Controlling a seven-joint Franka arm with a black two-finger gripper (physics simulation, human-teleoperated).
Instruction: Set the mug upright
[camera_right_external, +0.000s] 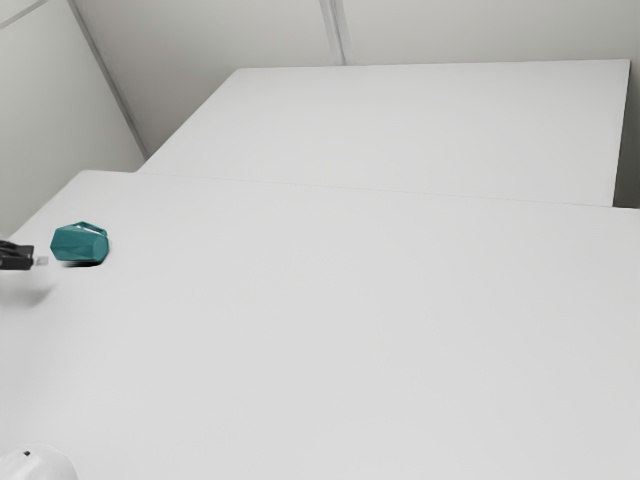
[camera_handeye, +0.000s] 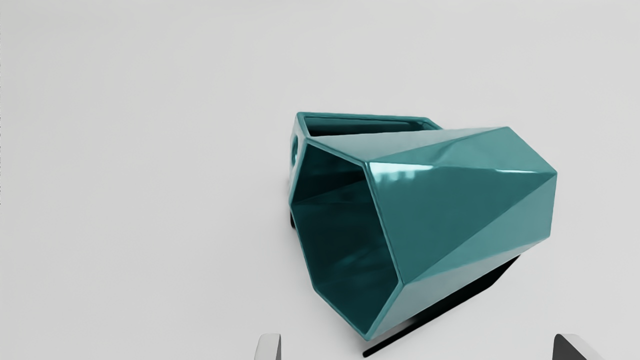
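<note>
Pale walls (camera_right_external: 240, 30) backed the smooth white tabletop (camera_right_external: 350, 330); near its corner, my black gripper (camera_right_external: 42, 261) gaped beside the sideways teal faceted mug (camera_right_external: 78, 244).

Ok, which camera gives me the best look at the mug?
The wrist view: the mug lies on its side close up, with its open mouth and handle plain to see. The exterior view shows it small and side-on, near the gripper, handle along its upper side.
</note>
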